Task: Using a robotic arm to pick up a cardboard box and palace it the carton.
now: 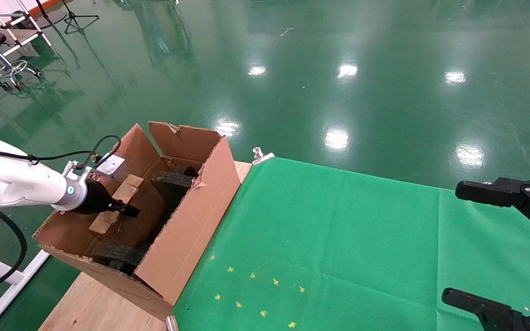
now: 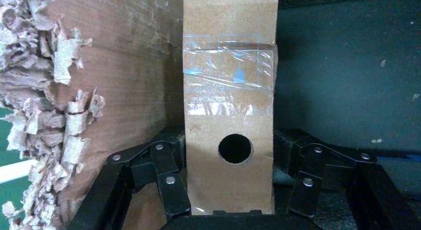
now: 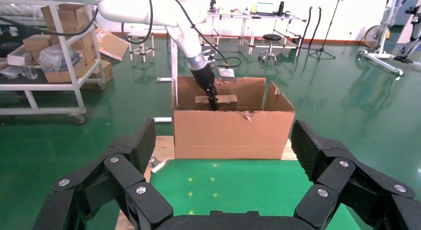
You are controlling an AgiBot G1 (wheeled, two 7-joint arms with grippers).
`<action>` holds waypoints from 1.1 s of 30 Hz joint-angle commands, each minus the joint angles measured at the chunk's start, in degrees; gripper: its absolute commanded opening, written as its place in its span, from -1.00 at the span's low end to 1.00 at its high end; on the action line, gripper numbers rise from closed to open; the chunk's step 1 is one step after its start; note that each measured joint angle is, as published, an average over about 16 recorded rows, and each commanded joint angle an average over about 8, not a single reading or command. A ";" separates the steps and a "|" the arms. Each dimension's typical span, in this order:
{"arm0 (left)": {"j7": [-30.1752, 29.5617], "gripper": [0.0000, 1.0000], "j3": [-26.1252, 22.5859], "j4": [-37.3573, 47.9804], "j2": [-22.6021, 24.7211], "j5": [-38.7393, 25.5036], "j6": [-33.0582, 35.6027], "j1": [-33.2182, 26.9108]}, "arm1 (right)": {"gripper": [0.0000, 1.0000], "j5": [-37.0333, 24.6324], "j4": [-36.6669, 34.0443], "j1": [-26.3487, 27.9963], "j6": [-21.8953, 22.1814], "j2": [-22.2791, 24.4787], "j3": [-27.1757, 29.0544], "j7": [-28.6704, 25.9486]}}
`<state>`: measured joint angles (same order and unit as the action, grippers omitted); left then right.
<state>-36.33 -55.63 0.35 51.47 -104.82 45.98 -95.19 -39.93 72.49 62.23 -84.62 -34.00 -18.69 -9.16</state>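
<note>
The left robotic arm (image 1: pixel 12 184) reaches over the left wall of the carton (image 1: pixel 191 230), its gripper (image 1: pixel 124 209) inside the carton's open top. The fingers (image 2: pixel 166 170) are clamped on the cardboard box (image 1: pixel 117 204), one pressed against each broad side. The box is held above the carton's floor, lying along the carton's length, with its narrow holed face toward the wrist. The left wrist view shows clear tape across that face above the round hole, the carton's ragged inner wall just beside the box on one side and dark foam on the other. Black foam blocks (image 1: pixel 173 184) sit inside the carton, near the box. The carton stands at the left end of the worktop (image 1: pixel 90 303), beside the green cloth (image 1: pixel 338 239). The right gripper (image 3: pixel 223 165) hangs over the right end of the cloth, well apart from the carton, fingers (image 3: pixel 144 140) spread wide and holding nothing.
</note>
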 commanded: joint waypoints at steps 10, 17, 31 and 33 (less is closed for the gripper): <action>0.04 1.00 0.16 -0.11 -0.05 0.27 -0.23 0.24 | 1.00 0.01 0.00 0.00 0.01 0.00 0.00 0.00; 0.40 1.00 0.47 -0.74 -0.59 0.66 0.19 -0.90 | 1.00 0.01 -0.01 0.00 0.01 0.00 -0.01 0.01; 5.71 1.00 5.31 -10.26 -7.26 7.88 6.66 -6.49 | 1.00 0.02 -0.02 0.01 0.01 0.00 -0.02 0.02; 6.51 1.00 6.35 -13.09 -8.91 9.55 8.49 -6.97 | 1.00 0.02 -0.02 0.01 0.01 0.00 -0.03 0.02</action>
<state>-30.42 -49.67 -13.07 42.69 -95.81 54.37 -101.84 -39.91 72.47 62.24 -84.61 -33.99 -18.72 -9.15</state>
